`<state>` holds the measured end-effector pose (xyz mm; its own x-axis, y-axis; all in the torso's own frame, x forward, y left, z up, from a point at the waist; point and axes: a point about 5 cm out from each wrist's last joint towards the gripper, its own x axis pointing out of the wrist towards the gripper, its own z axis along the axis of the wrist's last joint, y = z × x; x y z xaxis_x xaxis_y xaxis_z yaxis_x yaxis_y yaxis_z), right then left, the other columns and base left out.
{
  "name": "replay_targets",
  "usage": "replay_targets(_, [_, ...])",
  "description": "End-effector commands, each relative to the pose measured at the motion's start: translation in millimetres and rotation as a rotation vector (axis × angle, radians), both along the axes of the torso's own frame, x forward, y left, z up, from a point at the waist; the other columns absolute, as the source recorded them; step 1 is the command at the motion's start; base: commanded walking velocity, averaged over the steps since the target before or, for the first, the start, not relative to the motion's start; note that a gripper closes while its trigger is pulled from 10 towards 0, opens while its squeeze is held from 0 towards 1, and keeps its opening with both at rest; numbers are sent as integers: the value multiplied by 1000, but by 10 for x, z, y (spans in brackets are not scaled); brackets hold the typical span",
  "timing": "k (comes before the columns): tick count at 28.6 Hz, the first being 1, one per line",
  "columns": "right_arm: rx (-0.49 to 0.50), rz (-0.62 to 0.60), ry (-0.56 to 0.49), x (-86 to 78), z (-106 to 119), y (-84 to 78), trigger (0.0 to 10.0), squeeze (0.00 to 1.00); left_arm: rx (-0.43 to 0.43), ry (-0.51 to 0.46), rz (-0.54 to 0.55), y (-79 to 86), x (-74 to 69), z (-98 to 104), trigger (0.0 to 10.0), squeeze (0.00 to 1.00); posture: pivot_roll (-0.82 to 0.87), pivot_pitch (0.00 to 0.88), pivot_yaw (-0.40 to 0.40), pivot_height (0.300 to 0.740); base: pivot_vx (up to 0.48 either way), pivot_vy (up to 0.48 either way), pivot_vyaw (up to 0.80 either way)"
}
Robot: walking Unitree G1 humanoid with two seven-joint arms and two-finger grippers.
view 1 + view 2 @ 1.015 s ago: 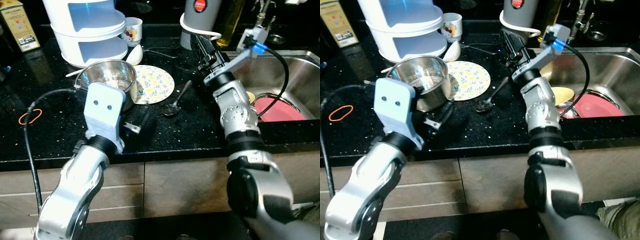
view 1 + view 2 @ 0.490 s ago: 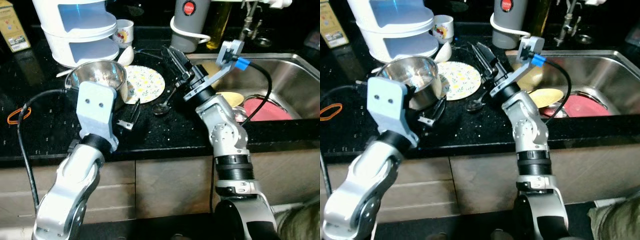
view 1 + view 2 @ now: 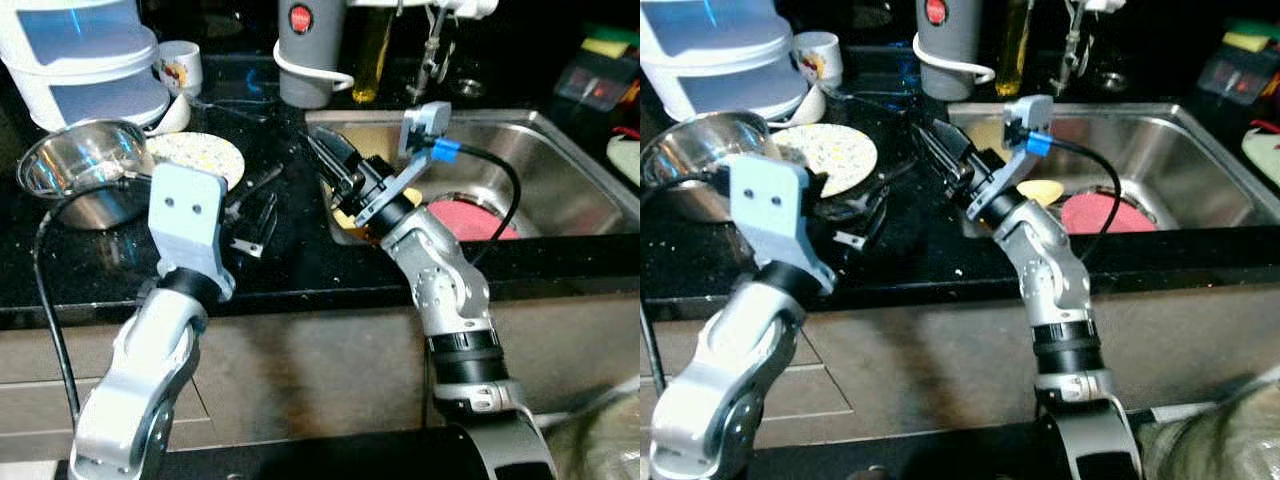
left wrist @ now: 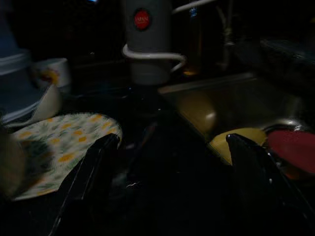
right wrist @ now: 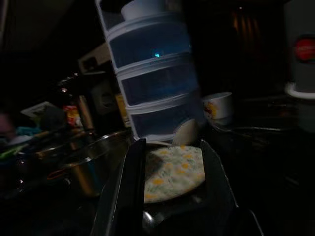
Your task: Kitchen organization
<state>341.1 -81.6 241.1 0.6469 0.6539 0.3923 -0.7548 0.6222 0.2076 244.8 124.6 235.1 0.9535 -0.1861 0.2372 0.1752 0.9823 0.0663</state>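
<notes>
We've got our right gripper [image 3: 330,165] spread open, low over the black counter [image 3: 290,255] by the sink [image 3: 560,160], facing the flowered plate [image 3: 835,155]. Our left gripper [image 4: 172,187] is wide open too. Probably best to come in flat and catch the plate's rim.

Black speckled stone desk [image 3: 300,265] runs across the scene, glossy, dimly lit. Stainless steel sink [image 3: 560,180] is set into the desk. Faucet [image 3: 432,50] stands behind the sink at the back edge, dark wall beyond it. Grey-brown cabinet fronts [image 3: 330,370] sit below the desk's front edge, drawer seam [image 3: 830,400] visible. Dark floor [image 3: 940,455] runs below the cabinet fronts. Low light overall, reflections on the sink steel.
</notes>
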Motion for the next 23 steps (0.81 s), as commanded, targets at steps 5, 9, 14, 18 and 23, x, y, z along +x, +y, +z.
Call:
replay_targets(5, [-138,13,-40,-52,-48,-6,10000,0,15,-23,43,69,36,48,10000,0,85,36,-70,732,0,0,0])
replay_targets(9, [-266,47,-89,-120,-116,12,10000,0,39,-15,108,188,60,26,10000,0,81,42,-70,732,0,0,0])
replay_targets(14, [-280,20,-67,-107,-163,-30,10000,0,51,7,207,356,84,-5,10000,0,80,54,-70,732,0,0,0])
replay_targets(18, [-295,-12,-56,-84,-186,-68,10000,0,-14,44,283,507,122,-30,10000,0,81,60,-68,732,0,0,0])
replay_targets(23, [-317,-3,-71,-93,-176,-94,10000,0,-144,129,334,638,157,-95,10000,0,79,63,-67,732,0,0,0])
